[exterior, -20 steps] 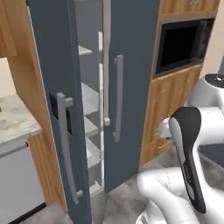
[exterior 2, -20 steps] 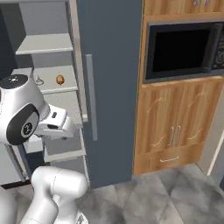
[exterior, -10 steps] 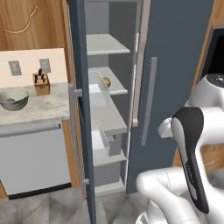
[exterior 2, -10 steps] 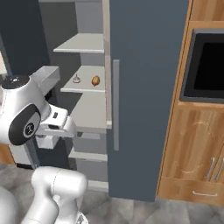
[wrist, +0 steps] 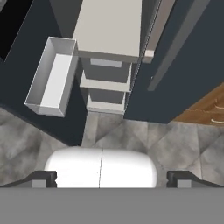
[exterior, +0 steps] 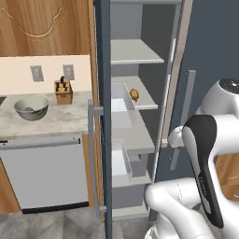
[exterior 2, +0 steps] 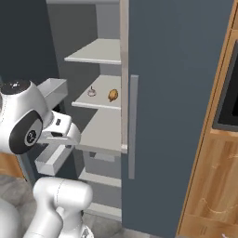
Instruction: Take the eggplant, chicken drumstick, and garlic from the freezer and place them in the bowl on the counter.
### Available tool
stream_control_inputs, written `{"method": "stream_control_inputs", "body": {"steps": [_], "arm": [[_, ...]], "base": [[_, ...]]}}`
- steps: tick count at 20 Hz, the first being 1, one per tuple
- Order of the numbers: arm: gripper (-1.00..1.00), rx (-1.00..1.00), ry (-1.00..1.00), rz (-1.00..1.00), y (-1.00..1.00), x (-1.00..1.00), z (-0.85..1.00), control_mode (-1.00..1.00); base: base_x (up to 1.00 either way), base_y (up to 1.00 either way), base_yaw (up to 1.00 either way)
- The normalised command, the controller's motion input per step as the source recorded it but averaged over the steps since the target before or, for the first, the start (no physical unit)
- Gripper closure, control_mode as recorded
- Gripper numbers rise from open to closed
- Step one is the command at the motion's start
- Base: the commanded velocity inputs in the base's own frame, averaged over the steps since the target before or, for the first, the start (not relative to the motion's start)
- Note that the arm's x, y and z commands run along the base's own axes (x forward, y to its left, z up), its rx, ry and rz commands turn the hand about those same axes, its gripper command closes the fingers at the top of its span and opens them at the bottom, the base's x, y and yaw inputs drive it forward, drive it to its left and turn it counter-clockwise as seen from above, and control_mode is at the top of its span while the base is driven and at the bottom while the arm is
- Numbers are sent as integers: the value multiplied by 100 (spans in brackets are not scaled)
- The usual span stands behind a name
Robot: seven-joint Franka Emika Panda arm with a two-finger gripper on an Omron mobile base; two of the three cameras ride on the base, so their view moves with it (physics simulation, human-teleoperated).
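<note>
The freezer (exterior: 103, 70) stands open, its light grey shelves (exterior 2: 100, 132) in view. On a middle shelf lie the orange-brown chicken drumstick (exterior 2: 113, 95) (exterior: 134, 94) and, to its left, the small pale garlic (exterior 2: 92, 92). The eggplant is out of view. The grey-green bowl (exterior: 31, 107) sits on the marbled counter (exterior: 56, 122), left of the freezer door. My gripper (wrist: 112, 179) is open with nothing between its fingertips (wrist: 43, 178). It is held back from the shelves and points down at the floor before the freezer (wrist: 109, 26).
A knife block (exterior: 63, 91) stands behind the bowl, and a grey dishwasher front (exterior: 44, 172) sits under the counter. White door bins (wrist: 52, 81) jut from the open left door. The shut right door carries a bar handle (exterior 2: 133, 125). Wooden cabinets (exterior 2: 209, 186) rise at the right.
The whole picture has shifted as the base drove. The open freezer shelves now sit nearer the middle, and the bowl and counter have come into the left base view. The gripper stays open.
</note>
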Motion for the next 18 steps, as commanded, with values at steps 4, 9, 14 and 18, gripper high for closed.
{"method": "stream_control_inputs", "body": {"steps": [4,9,14,18], "arm": [[-100,0,0,0,0,0,0,100],[-100,0,0,0,0,0,0,100],[-100,0,0,0,0,0,0,100],[-100,0,0,0,0,0,0,100]], "base": [[63,0,18],[53,-1,14],[56,-7,7],[13,-31,0]]}}
